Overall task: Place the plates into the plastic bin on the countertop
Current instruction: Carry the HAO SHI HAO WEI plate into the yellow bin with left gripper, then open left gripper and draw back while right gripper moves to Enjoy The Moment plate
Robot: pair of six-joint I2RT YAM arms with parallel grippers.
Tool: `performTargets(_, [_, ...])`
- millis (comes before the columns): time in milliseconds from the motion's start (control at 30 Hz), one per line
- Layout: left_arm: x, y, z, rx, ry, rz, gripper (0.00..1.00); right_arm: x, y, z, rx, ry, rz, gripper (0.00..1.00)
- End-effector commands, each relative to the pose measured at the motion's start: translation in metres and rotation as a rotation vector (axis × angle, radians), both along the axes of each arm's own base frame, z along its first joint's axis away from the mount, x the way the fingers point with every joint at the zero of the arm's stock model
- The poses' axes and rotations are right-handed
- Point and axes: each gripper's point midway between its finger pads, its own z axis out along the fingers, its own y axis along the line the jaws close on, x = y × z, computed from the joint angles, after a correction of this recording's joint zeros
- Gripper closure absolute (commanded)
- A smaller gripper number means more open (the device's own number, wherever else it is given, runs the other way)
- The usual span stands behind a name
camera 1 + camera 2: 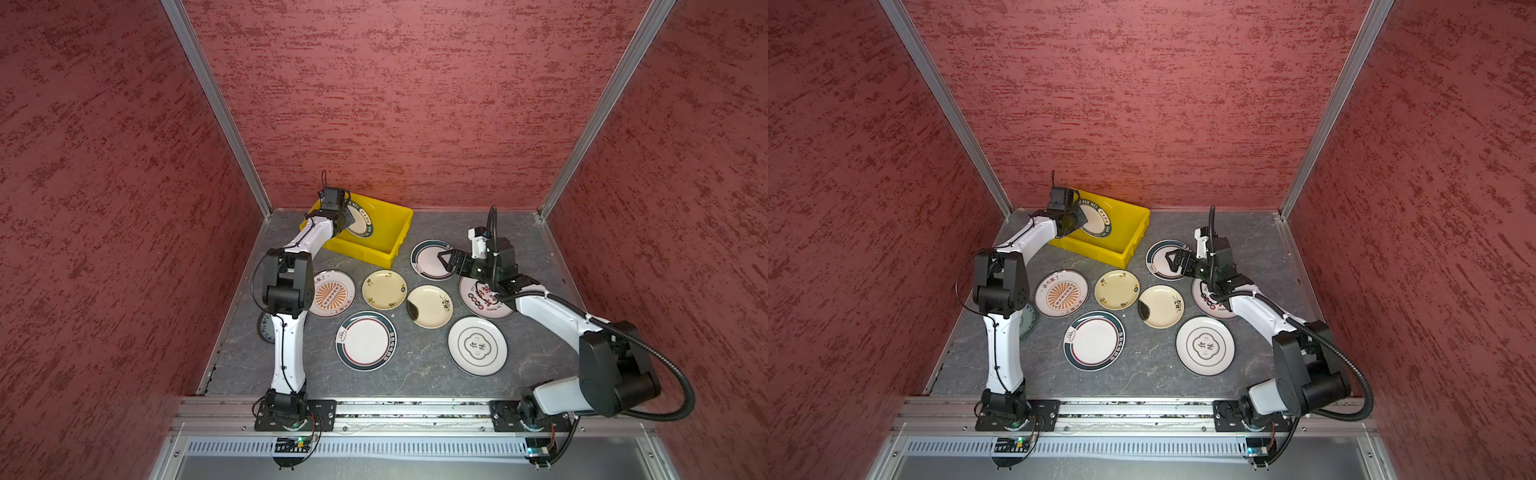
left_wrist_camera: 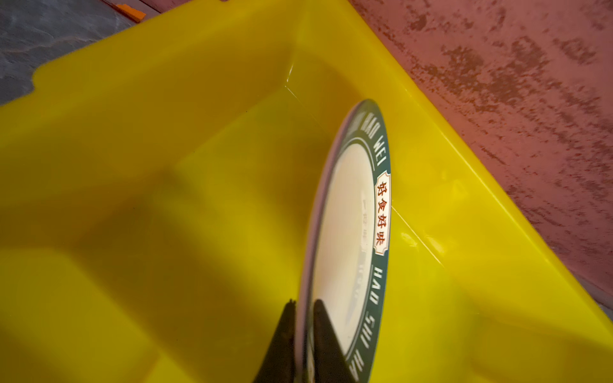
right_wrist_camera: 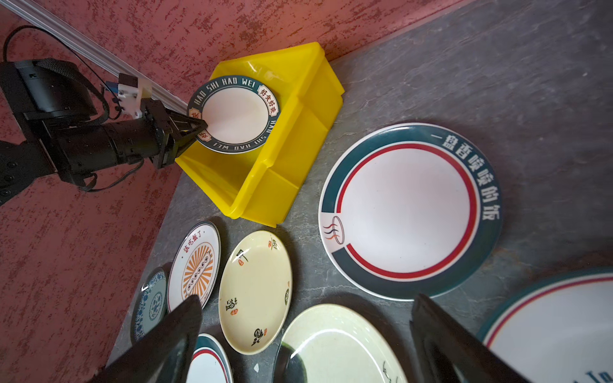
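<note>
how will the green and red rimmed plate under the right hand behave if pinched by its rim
Probably stiff: the similar plate pinched by the left hand shows no bend while tilted. The green and red rimmed plate looks glossy, so it may slip. It lies flat on the countertop, so catching its rim looks awkward.

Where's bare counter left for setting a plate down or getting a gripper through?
Free: the countertop strip between the front plates and the rail; the back right corner between the bin and the right wall; the bin's right half, beside the plate in the left gripper. Crowded: the middle, around the cream plates.
</note>
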Motion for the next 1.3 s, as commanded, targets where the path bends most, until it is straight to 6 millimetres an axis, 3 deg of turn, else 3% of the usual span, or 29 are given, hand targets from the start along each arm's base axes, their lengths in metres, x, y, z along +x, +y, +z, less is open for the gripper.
performTargets(0, [-0.006,0.001,-0.033,0.017,0.094,-0.031,0.65,-0.001,-0.006,-0.001,-0.007,0.001,-0.024,0.01])
performTargets(100, [-0.005,0.0,-0.034,0.022,0.098,-0.05,0.56,0.0,-0.006,-0.003,-0.001,0.016,-0.027,0.01])
performTargets(300, [-0.003,-0.011,-0.029,0.016,0.082,-0.118,0.53,-0.002,-0.015,-0.017,0.043,0.074,-0.07,0.01])
performTargets(433, [-0.002,-0.017,-0.017,0.041,0.056,-0.157,0.34,-0.004,-0.023,-0.029,0.07,0.123,-0.1,0.01])
performTargets(633, [-0.002,-0.024,0.008,0.071,-0.007,-0.191,0.0,-0.003,-0.031,-0.029,0.077,0.13,-0.132,0.01])
performTargets(967, [-0.021,-0.024,0.051,0.106,-0.113,-0.166,0.01,-0.006,-0.053,-0.018,0.05,0.119,-0.184,0.01])
performTargets(1267, [-0.084,-0.028,0.102,0.071,-0.265,-0.157,0.01,-0.019,-0.114,-0.013,-0.113,0.132,-0.396,0.01])
